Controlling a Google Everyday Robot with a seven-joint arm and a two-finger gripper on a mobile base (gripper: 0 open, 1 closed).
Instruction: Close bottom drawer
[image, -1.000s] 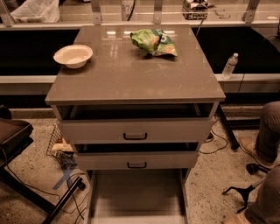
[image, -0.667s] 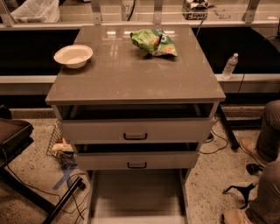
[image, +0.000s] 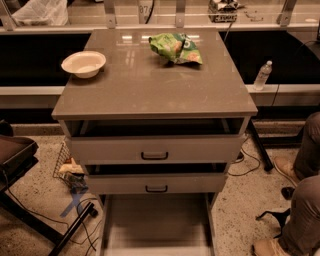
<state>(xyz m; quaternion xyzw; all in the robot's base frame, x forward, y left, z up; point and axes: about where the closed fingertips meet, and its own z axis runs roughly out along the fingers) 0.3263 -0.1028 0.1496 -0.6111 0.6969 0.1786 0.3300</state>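
The bottom drawer (image: 156, 226) is pulled far out at the foot of the cabinet. It is a wide, shallow, pale grey tray, it looks empty, and its front end runs off the lower edge of the view. The two upper grey drawers (image: 155, 149) (image: 156, 183) with small black handles each stand slightly open. My gripper is not in view.
On the cabinet top (image: 150, 90) sit a white bowl (image: 83, 63) and a green snack bag (image: 175, 48). A person's legs (image: 305, 200) and shoes stand close at the right, with a black object (image: 272, 217) on the floor. A plastic bottle (image: 262, 75) stands behind, and a chair base and cables (image: 75, 220) are at the left.
The person's leg and shoe at the lower right have shifted further into view. The drawers and the things on the cabinet top have not moved.
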